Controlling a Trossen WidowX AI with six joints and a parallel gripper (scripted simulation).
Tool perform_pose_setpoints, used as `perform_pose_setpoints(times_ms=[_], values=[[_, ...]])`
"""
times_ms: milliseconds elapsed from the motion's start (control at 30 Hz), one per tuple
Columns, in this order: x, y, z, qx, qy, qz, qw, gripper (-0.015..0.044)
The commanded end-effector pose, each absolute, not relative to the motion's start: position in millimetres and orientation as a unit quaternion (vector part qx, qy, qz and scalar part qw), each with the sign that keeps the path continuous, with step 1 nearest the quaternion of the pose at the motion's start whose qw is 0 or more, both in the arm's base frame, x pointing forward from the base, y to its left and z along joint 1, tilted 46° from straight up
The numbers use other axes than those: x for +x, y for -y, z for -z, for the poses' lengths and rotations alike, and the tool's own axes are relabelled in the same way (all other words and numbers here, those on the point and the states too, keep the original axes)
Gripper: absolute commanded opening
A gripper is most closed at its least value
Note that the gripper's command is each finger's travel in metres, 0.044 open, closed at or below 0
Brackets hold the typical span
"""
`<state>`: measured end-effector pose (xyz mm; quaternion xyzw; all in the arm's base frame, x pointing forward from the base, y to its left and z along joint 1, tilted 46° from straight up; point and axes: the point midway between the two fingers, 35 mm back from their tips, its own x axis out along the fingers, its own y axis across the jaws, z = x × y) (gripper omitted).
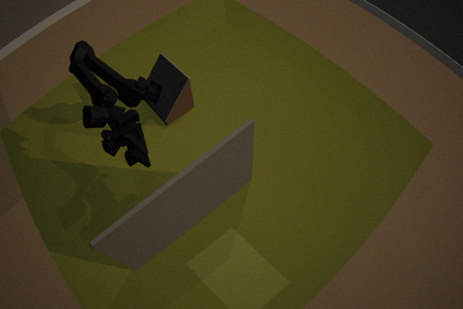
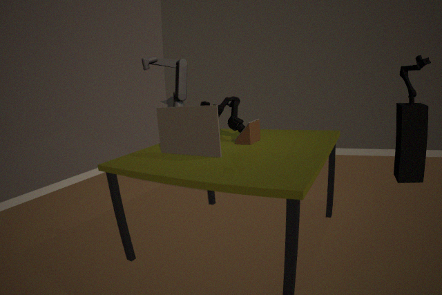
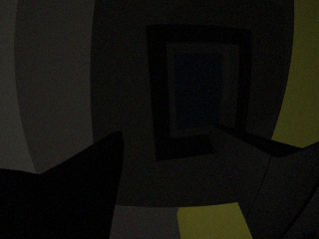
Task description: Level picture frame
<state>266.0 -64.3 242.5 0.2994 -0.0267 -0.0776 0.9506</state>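
The picture frame (image 3: 158, 90), black with a pale inner border and dark blue picture, hangs on the grey upright panel (image 1: 194, 189) (image 2: 188, 130) (image 3: 122, 90). In the top and exterior views the panel's back hides the frame. In the dark, slanted wrist view I cannot tell which side is higher. The screw and notched strip are hidden. My gripper (image 1: 130, 158) (image 3: 166, 134) is open, its fingers apart with nothing between them. It is in front of the panel, apart from the frame; its right finger covers the frame's lower right corner in the wrist view.
A wedge block (image 1: 180, 103) (image 2: 253, 132) with a dark sloping face stands on the green table (image 1: 317, 111) (image 2: 278, 163) beside the arm's base. Behind the table is a pale robot arm (image 2: 181, 79); another dark arm stands on a black pedestal (image 2: 410, 141) to the right.
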Motion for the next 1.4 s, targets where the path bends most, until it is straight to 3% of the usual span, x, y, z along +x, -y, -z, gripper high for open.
perform_pose_setpoints(times_ms=[0,233,1367], values=[[286,69,-246,0.302,0.027,0.079,0.950,0.0260],[335,76,-242,0.302,0.028,0.079,0.950,0.0260],[362,81,-243,0.302,0.029,0.078,0.950,0.0260]])
